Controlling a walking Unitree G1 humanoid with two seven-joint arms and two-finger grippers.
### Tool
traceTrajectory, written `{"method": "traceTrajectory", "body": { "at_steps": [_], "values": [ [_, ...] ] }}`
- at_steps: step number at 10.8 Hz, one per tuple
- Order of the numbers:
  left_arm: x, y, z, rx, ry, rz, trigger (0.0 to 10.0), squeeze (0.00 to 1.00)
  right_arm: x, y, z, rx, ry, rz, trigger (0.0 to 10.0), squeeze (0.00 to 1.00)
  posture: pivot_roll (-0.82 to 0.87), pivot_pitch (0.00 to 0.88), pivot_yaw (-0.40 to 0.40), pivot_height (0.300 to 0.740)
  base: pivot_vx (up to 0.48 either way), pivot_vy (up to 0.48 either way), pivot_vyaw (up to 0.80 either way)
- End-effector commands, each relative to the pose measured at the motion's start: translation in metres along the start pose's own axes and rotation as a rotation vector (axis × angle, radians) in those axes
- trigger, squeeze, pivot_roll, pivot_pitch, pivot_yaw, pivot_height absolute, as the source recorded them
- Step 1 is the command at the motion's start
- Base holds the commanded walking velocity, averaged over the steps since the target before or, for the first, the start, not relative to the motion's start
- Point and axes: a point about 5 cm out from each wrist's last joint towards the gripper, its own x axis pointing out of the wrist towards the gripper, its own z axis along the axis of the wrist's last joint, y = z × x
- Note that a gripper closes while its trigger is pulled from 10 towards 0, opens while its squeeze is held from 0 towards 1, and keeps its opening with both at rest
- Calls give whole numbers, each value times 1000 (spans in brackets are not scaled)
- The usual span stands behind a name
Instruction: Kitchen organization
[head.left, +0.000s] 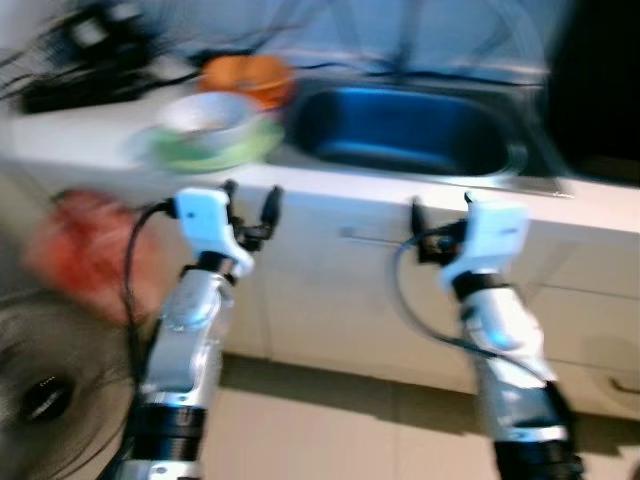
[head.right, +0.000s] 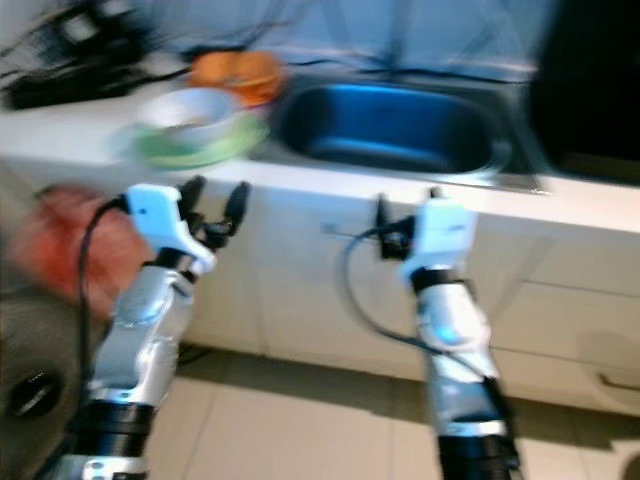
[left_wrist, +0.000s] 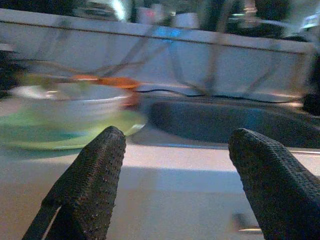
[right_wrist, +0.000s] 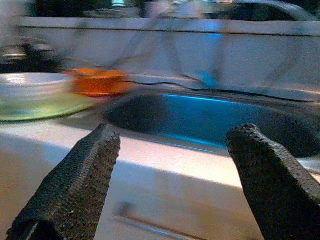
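Everything is smeared with motion, so my guess is the robot is only approaching the tabletop, with nothing picked up yet. Far left, something soft and reddish hangs below the edge; I can't tell what it is. The left claw is raised in front of the cabinet, its rough black fingers spread wide and empty. Above it a white, ribbed-looking bowl sits on a flat green plate, with an orange dish just behind. Then comes the deep steel sink, glinting blue. The right claw hovers below the sink's front, also wide and empty. The next move probably calls for steadying, then reaching up over the edge toward the stacked dishes.
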Motion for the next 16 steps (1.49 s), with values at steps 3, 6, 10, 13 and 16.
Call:
{"method": "traceTrajectory", "body": {
  "at_steps": [3, 6, 10, 13, 16],
  "values": [
    [0, -4, -4, 7, 19, 8, 10000, 0, -2, -7, 0, 0, 14, -6, 10000, 0, 7, 0, 30, 740, 86, 0, 0],
    [0, -7, -5, -2, 21, 5, 10000, 0, -2, -7, 5, -13, -22, -20, 10000, 0, 5, 0, 26, 740, 480, 0, 0],
    [1, -6, -1, -15, -15, 19, 10000, 0, -1, -10, 6, -9, -26, -35, 10000, 0, 1, 0, 27, 740, 472, 0, -400],
    [1, -7, -1, -15, -9, 9, 10000, 0, -2, -7, 6, -2, -36, -28, 10000, 0, 3, 0, 31, 740, 296, 0, 0],
    [2, -7, -1, 4, -6, 6, 10000, 0, -3, -5, 6, 3, -40, -21, 10000, 0, 7, 0, 32, 740, 0, 0, 0]
  ]
}}
